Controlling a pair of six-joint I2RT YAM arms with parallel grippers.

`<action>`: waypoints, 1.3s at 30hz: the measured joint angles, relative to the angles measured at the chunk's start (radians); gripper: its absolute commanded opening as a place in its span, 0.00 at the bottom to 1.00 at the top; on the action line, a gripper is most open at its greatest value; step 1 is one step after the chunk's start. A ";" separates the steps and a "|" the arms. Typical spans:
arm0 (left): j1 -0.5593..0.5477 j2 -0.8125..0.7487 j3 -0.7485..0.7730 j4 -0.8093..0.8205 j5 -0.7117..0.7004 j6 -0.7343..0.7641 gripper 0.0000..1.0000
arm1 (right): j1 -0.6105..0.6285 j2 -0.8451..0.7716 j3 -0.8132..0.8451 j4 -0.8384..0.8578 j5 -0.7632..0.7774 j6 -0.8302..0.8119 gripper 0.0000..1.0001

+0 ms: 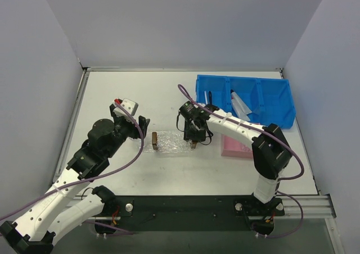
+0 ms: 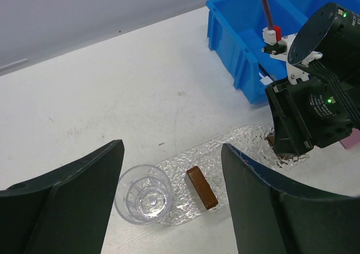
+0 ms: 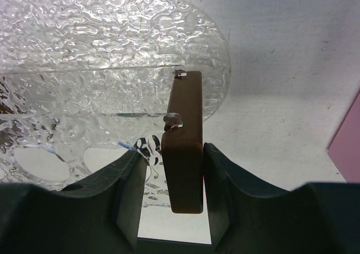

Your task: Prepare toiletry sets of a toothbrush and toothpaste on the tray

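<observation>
The clear textured tray [image 1: 170,143] lies between my two grippers. A brown block [image 2: 202,187] rests on its left end, and a clear cup [image 2: 143,194] stands beside it at that end. My left gripper [image 1: 143,127] hovers open above that end, and the cup and block show between its fingers [image 2: 253,198]. My right gripper [image 1: 194,138] is at the tray's right end [image 3: 112,51], shut on a second brown block [image 3: 184,147] that stands on edge. A white toothpaste tube [image 1: 241,103] lies in the blue bin. A thin pale stick [image 1: 207,98] in the bin's left compartment may be a toothbrush.
The blue compartmented bin [image 1: 270,105] stands at the back right, close behind the right arm. A pink box [image 1: 233,147] lies right of the tray, under that arm's forearm. Grey walls enclose the table on three sides.
</observation>
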 measured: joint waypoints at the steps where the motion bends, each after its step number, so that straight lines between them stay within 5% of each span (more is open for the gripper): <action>1: 0.000 0.001 0.000 0.000 0.000 0.000 0.80 | 0.001 0.002 0.002 -0.003 0.002 0.003 0.00; 39: 0.021 -0.004 0.000 0.000 0.014 -0.004 0.81 | 0.026 0.130 0.124 -0.068 0.033 0.041 0.00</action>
